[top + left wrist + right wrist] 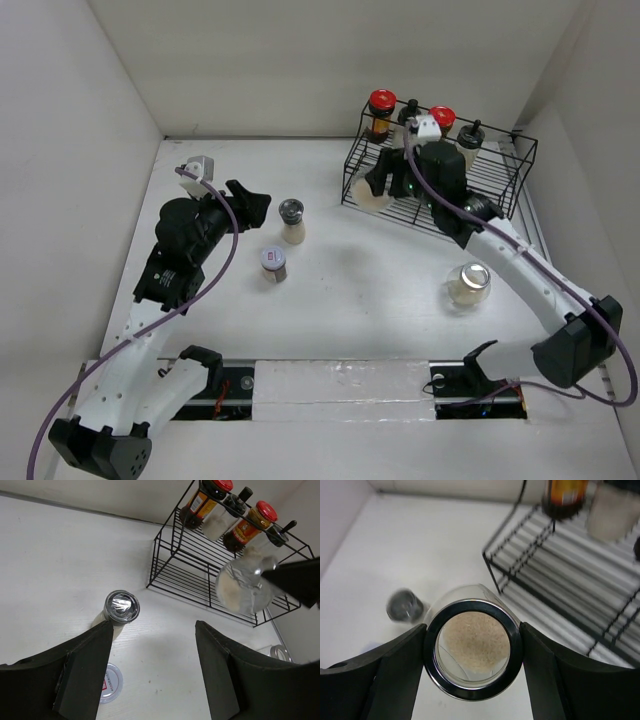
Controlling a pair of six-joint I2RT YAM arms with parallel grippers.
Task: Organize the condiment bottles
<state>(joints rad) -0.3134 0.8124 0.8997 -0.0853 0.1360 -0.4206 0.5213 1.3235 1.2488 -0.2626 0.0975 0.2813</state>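
My right gripper [377, 190] is shut on a squat clear jar [473, 647] of pale powder and holds it in the air at the front left corner of the black wire rack [500, 190]. Two red-lidded dark jars [381, 108] [441, 120] and two black-capped pale bottles [410, 112] [470, 135] stand at the back of the rack. A grey-lidded shaker [292, 220] and a white-lidded jar [273, 263] stand on the table. My left gripper [258, 208] is open and empty, just left of the shaker [120, 607]. Another squat clear jar [469, 285] stands at the right.
White walls close in the table at the back and on both sides. The rack [200, 575] stands at the back right corner, its front shelf bare. The right arm stretches from its base over the right side of the table.
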